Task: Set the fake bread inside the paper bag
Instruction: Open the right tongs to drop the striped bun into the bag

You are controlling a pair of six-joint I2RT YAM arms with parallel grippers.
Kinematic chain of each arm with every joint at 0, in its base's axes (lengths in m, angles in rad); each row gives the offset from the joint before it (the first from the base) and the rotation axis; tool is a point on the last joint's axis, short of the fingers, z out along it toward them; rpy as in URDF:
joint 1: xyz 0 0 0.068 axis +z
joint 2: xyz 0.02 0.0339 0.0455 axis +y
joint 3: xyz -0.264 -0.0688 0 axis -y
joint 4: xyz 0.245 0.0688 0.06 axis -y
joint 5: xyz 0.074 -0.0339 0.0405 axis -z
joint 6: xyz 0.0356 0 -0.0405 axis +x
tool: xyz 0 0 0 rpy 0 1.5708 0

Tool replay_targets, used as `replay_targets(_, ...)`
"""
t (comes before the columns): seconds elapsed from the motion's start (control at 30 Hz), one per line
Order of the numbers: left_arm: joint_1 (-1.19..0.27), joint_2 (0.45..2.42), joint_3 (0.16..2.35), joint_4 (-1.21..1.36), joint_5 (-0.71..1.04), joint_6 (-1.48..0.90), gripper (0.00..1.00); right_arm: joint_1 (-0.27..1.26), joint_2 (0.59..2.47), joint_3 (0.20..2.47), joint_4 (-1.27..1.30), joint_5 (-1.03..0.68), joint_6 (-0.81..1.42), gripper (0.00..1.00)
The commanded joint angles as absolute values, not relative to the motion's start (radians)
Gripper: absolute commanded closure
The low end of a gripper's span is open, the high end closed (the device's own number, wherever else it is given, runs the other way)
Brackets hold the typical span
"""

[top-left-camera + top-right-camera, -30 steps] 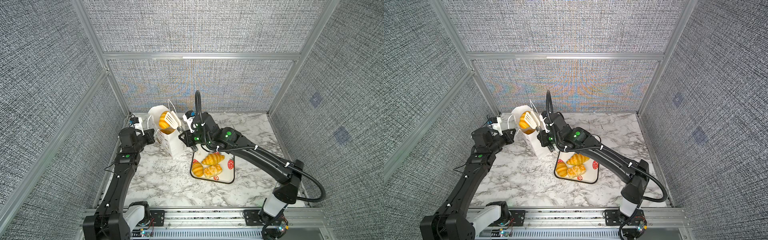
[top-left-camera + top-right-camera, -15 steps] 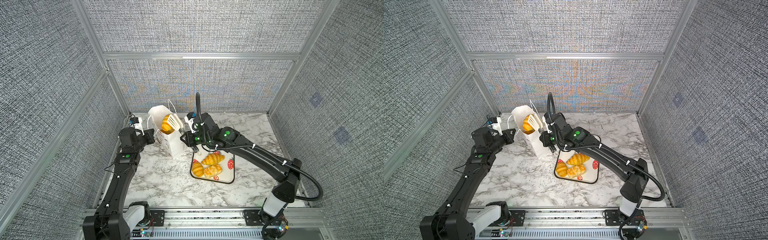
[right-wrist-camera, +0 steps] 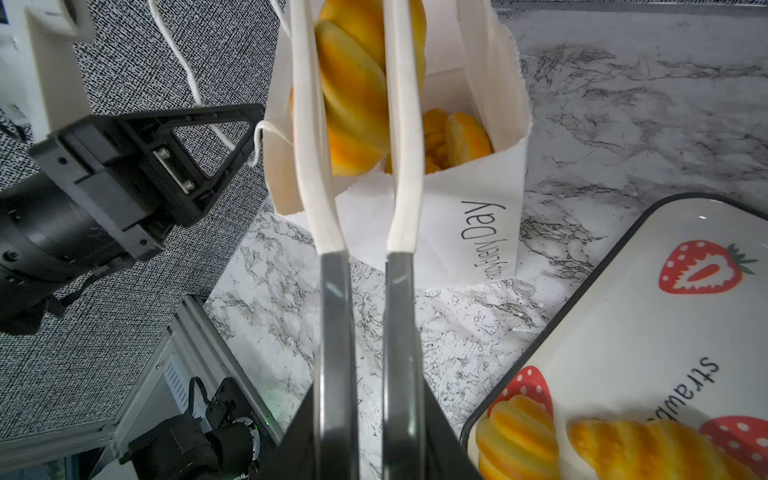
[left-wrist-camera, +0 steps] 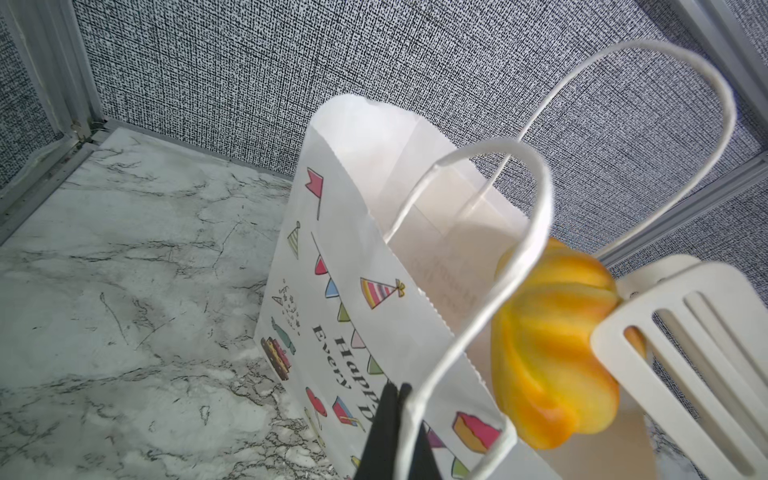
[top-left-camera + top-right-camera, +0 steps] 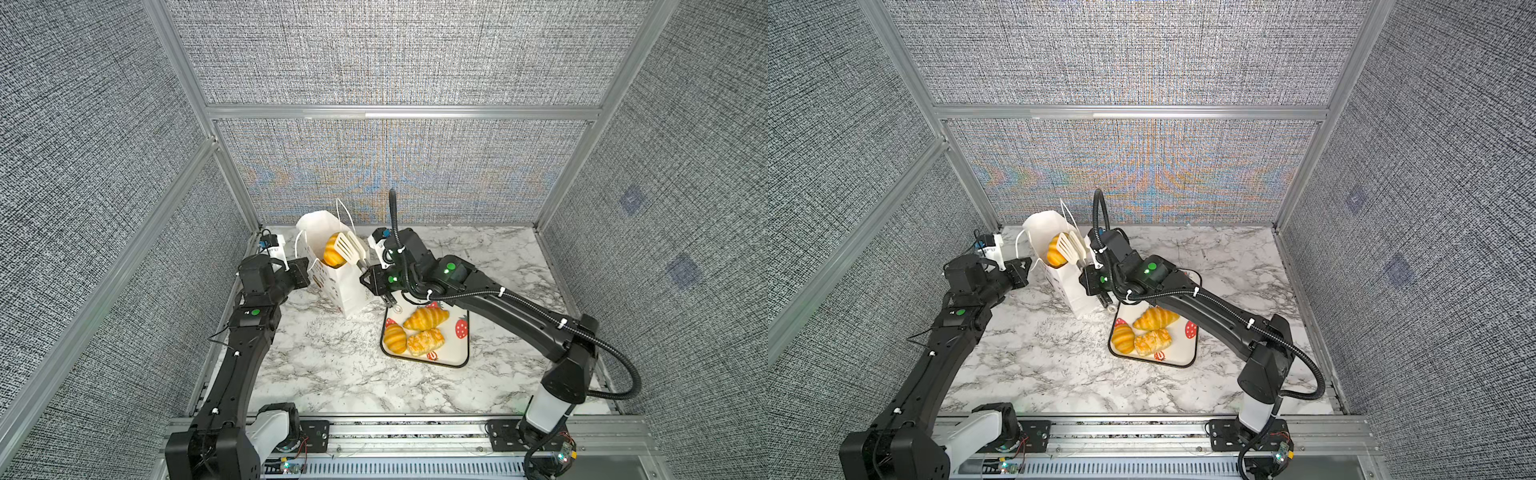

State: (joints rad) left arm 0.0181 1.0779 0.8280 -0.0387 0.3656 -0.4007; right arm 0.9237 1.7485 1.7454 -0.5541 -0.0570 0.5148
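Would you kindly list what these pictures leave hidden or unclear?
- How many bread pieces lie in the paper bag: right wrist view, the tongs and the held roll cover the opening.
- Left gripper: left wrist view, mostly cut off by the picture's edge.
- Far end of the tray: both top views, under the right arm.

The left arm (image 5: 237,365) and right arm (image 5: 515,309) both stretch forward, bent inward, the left with jaws closed, the right with jaws partly open.

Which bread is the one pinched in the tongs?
The ridged roll at the paper bag's mouth, squeezed between the white tongs. Three pastries lie loose on the tray; more bread sits inside the bag.
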Motion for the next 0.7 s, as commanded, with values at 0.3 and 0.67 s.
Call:
replay_targets(0.3, 0.018, 1.074, 0.831, -0.034, 0.362, -0.391, 1.0, 0.922, 1.731, 1.714, -0.515, -0.058, 0.531, 0.64)
replay_targets(0.67, 0.017, 1.074, 0.831, -0.034, 0.361, -0.391, 1.0, 0.922, 1.718, 1.695, -0.505, -0.059, 0.534, 0.57)
